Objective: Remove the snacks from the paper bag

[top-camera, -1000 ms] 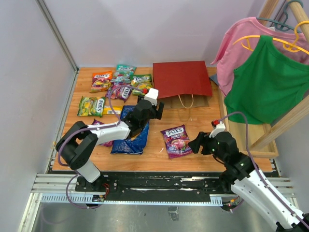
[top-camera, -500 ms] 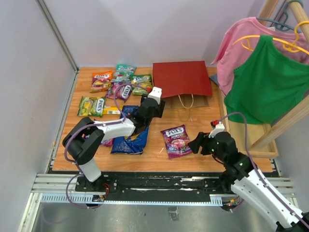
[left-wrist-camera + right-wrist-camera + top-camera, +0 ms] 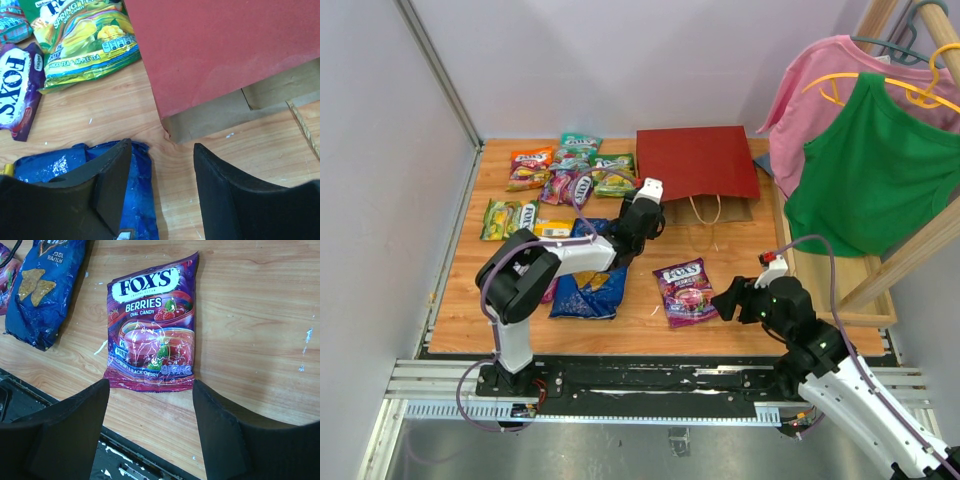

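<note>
At the left of the table (image 3: 740, 250) candy packets (image 3: 565, 170) cluster beyond the blue Doritos bag (image 3: 588, 285), the left gripper (image 3: 162, 150) hovers with jaws apart and empty at the flat red paper bag (image 3: 695, 162)'s corner, and the right gripper (image 3: 730, 297) gapes empty beside a purple berry packet (image 3: 685, 292).

bright even light, soft shadows, glare on candy packet (image 3: 150, 335)

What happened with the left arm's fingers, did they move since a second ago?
Yes. The left fingers slid to the right and a little farther back, ending up closer to the near left corner of the paper bag, which stayed put.
</note>
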Controlling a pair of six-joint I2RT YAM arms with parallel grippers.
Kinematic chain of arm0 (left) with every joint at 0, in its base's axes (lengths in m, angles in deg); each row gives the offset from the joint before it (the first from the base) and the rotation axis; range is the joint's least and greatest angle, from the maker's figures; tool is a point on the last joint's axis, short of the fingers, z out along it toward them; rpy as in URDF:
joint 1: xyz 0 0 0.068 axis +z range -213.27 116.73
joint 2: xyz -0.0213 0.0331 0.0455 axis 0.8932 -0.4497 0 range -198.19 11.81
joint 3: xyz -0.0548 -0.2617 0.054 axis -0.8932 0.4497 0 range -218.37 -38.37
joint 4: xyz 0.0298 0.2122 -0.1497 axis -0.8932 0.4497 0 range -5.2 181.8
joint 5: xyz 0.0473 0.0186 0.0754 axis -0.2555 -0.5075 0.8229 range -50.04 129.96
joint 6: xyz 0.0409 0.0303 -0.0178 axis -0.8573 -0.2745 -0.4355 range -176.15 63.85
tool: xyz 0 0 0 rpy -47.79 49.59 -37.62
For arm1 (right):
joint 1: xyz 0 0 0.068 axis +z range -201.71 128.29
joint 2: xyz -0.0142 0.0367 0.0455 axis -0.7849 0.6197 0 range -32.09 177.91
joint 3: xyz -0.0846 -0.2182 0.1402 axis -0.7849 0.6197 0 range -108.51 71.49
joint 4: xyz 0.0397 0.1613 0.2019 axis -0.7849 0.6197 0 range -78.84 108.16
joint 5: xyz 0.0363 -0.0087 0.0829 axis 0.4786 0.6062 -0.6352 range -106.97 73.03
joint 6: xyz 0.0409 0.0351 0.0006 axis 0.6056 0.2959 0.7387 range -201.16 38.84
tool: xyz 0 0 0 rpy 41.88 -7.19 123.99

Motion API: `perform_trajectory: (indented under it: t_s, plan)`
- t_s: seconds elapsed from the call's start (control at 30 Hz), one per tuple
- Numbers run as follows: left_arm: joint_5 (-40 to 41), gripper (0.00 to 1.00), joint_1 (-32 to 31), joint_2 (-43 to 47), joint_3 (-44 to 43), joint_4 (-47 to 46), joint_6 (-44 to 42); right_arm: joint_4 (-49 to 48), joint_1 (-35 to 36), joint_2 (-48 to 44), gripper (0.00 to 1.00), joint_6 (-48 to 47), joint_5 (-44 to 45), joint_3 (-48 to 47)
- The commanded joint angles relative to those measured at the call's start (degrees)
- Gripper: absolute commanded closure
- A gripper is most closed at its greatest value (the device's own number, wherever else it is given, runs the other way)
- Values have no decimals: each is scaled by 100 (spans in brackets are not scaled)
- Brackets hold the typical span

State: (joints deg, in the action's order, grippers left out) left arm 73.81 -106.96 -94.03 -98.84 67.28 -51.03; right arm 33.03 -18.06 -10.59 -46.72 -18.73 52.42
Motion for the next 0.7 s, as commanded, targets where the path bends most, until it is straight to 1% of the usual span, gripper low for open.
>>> perform_trajectory:
  t_s: [0.0, 0.13, 0.2, 0.33, 0.53, 0.67]
  plan:
    - [-92, 45, 121, -206, -262, -153, 86, 165, -91, -58, 31, -133, 96, -47]
    - [-281, 55, 224, -247, -112, -545, 121, 211, -95, -108, 31, -177, 131, -52]
    - [-394, 55, 272, -244, -12, -805, 119, 213, -95, -126, 31, -184, 139, -49]
    - [-678, 56, 449, -334, -58, -906, 314, 220, -91, -142, 31, -211, 124, -41]
    - [-990, 73, 520, -324, -65, -1036, 359, 351, -92, -248, 31, -253, 192, -60]
    - [-1025, 88, 525, -195, -105, -967, 358, 409, -95, -275, 31, -276, 238, -75]
